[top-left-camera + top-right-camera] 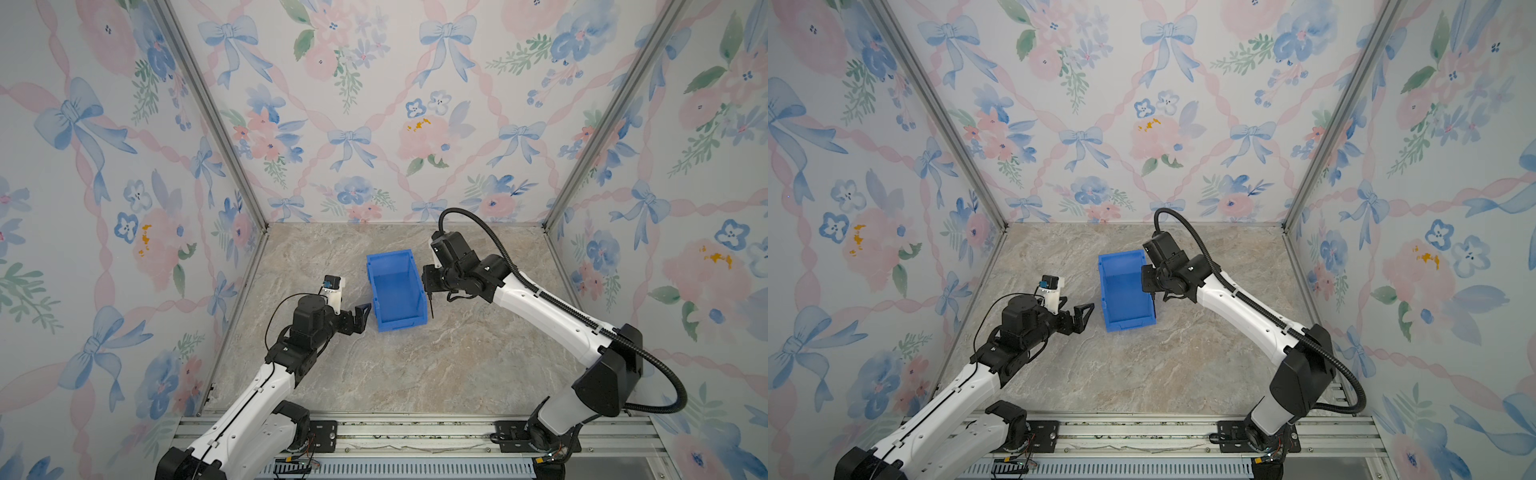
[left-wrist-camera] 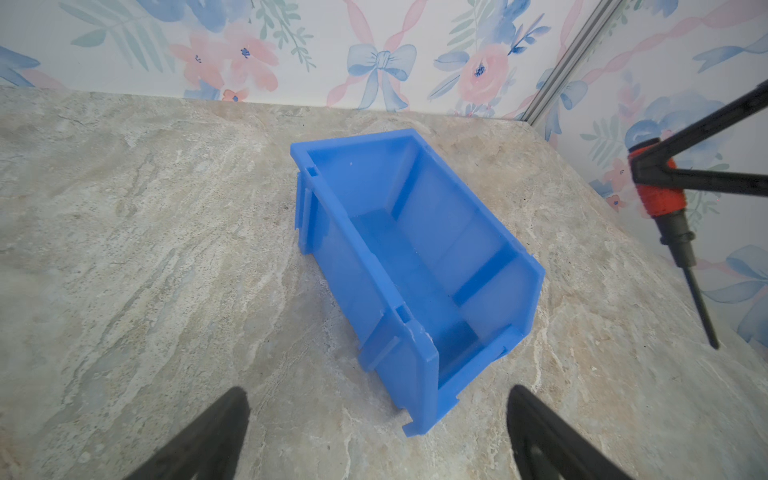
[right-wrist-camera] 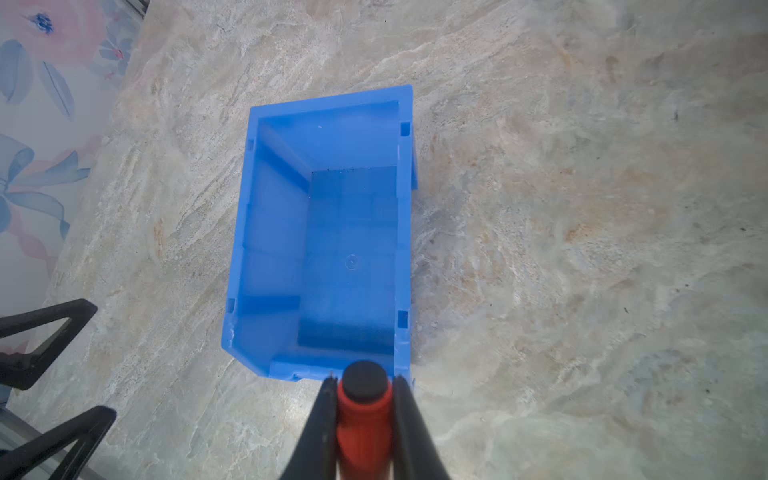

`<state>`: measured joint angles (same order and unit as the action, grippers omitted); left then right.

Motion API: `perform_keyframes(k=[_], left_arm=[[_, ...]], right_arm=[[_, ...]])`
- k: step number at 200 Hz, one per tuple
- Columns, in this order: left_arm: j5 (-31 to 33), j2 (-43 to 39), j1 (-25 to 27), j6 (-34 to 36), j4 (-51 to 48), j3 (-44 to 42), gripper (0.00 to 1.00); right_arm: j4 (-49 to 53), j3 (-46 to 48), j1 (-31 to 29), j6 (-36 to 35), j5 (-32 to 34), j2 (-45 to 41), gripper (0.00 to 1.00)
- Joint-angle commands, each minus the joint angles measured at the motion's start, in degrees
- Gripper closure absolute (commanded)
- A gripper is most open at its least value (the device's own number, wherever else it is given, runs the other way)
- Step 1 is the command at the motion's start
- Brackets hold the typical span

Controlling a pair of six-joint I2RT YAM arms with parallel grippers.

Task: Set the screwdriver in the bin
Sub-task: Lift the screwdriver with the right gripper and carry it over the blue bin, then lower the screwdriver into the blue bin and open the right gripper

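Note:
The blue bin (image 1: 395,286) (image 1: 1125,291) stands empty on the marble table, seen from both wrists too (image 2: 415,257) (image 3: 332,232). My right gripper (image 1: 428,284) (image 1: 1152,286) (image 3: 363,380) is shut on the red-orange handle of the screwdriver (image 3: 365,415) (image 2: 660,199). Its dark shaft (image 1: 430,305) hangs downward above the table, just outside the bin's right wall near the low front lip. My left gripper (image 1: 363,316) (image 1: 1084,316) (image 2: 378,392) (image 3: 93,361) hovers open and holds nothing, left of the bin's front corner.
Floral walls with aluminium corner posts (image 1: 582,166) close in the table on three sides. A metal rail (image 1: 415,432) carrying both arm bases runs along the front edge. A black cable hose (image 1: 490,241) arcs over the right arm.

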<state>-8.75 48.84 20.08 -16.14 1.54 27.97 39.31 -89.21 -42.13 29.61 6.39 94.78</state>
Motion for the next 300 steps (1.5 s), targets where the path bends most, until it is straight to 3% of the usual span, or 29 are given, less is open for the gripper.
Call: perform_keyframes(k=[1,58,105,192,300], left_arm=[[1.8,-2.1,0.2,-0.4,-1.0,-0.9,0.02],[3.0,-6.0,0.2,-0.5,-3.8,-1.2,0.02],[4.1,-8.8,0.2,-0.6,-4.8,-1.7,0.02],[4.7,-9.9,0.2,-0.6,-4.7,-1.9,0.03],[5.4,-9.9,0.1,-0.5,-4.3,-2.3,0.03]], right_arm=[[0.4,-5.1,-0.8,0.4,-0.2,5.1,0.95],[-0.9,-16.3,-2.0,1.7,-2.0,15.7,0.93],[2.8,-25.0,-3.6,-0.3,1.1,25.2,0.93],[0.1,-24.6,-2.6,2.5,0.0,33.2,0.92],[3.4,-32.1,-2.7,0.6,3.8,42.4,0.88]])
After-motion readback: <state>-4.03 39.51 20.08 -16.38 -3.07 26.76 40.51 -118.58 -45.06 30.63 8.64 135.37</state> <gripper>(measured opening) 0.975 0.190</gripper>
